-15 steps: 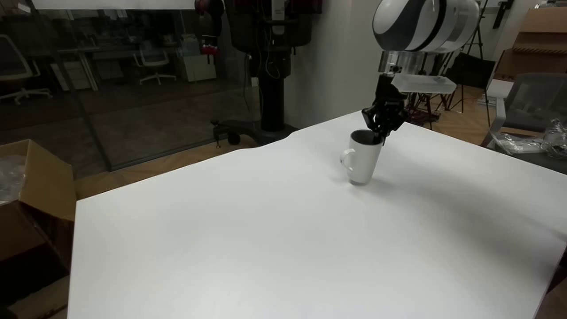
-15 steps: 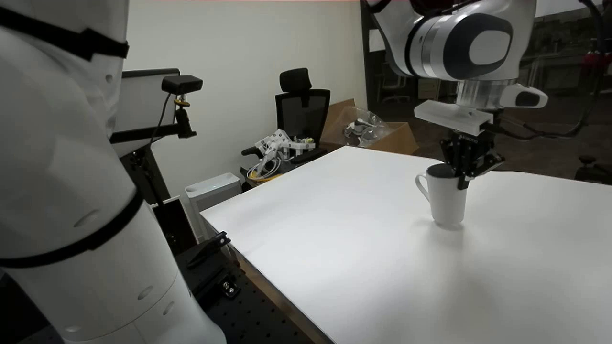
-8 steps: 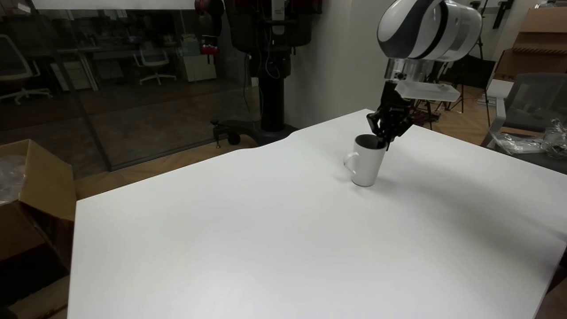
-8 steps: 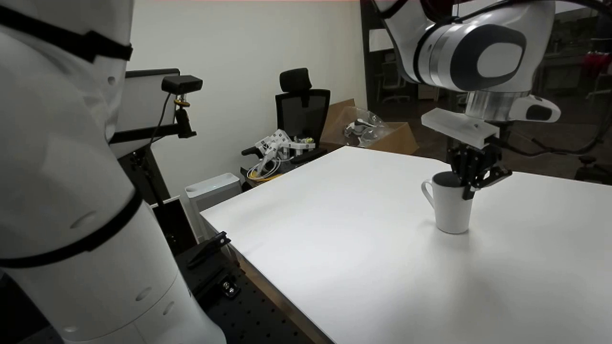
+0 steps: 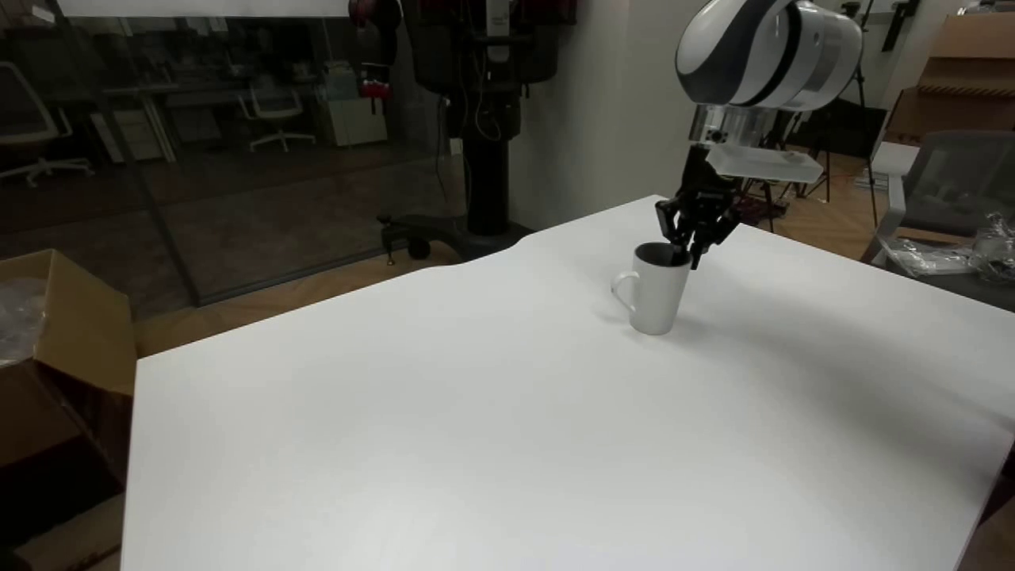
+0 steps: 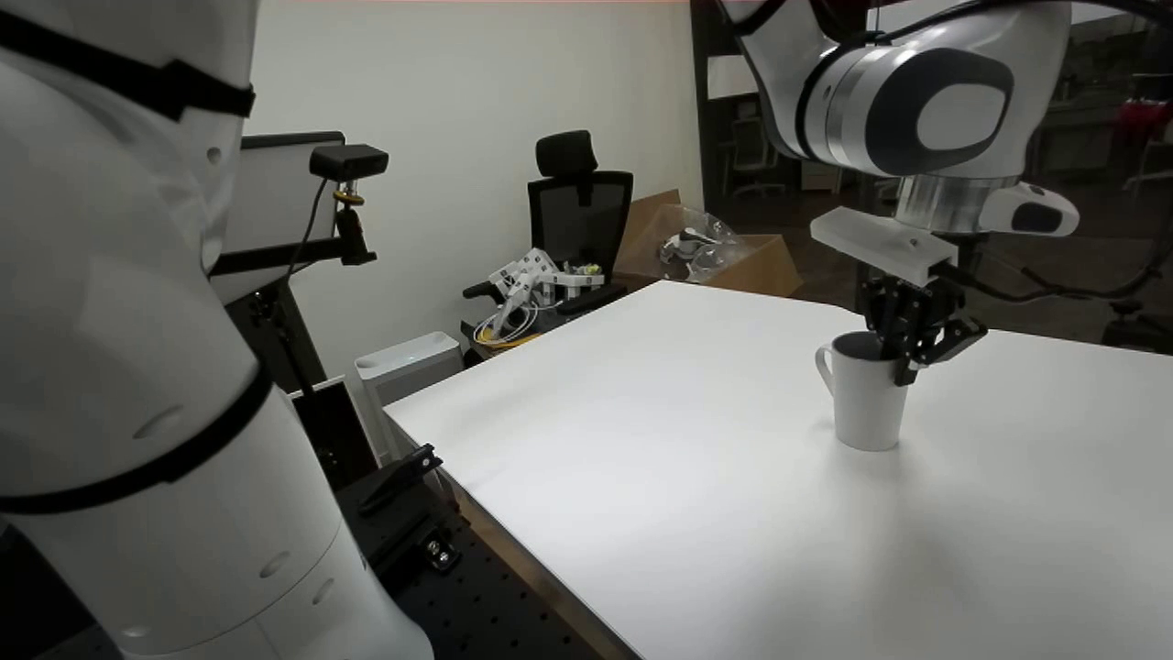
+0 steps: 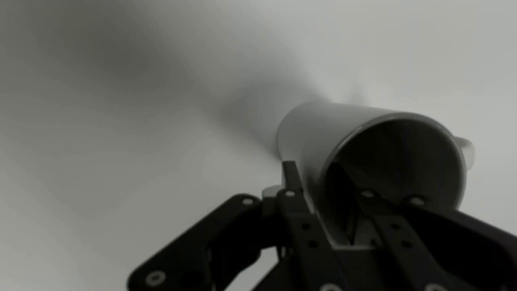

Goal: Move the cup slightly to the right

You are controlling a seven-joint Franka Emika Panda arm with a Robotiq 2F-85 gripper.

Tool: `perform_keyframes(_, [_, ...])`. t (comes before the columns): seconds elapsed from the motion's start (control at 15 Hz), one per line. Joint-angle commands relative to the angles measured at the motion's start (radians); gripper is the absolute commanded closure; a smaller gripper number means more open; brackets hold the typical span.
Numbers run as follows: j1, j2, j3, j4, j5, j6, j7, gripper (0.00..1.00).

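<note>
"White cup [image 5: 656,300], where is it?"
"Just beneath the gripper [image 5: 686,262], upright on the table [image 5: 444,412], handle [image 7: 467,152] pointing away from the outer finger [image 7: 291,178]."
"And the hold?"
"Slack: the fingers stand parted, one reaching inside the cup, one outside."

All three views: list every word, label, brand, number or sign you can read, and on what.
No text can be read in any view.
Cup: no print on the sides that show.
Gripper: pale marks in an exterior view, too small to read.
White object by the black chair: dark marks, too small to read.
Cardboard box with striped band: no readable lettering.
</note>
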Motion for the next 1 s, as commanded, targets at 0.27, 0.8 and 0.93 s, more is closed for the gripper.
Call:
perform_keyframes(0.27, [0.017, -0.049, -0.005, -0.01, 0.002, 0.007, 0.036, 0.17])
perform_keyframes(0.8, [0.063, -0.147, 0.002, -0.088, -0.006, 0.019, 0.01, 0.0])
perform_keyframes(0.93, [0.084, -0.192, 0.002, -0.129, -0.012, 0.019, 0.024, 0.0])
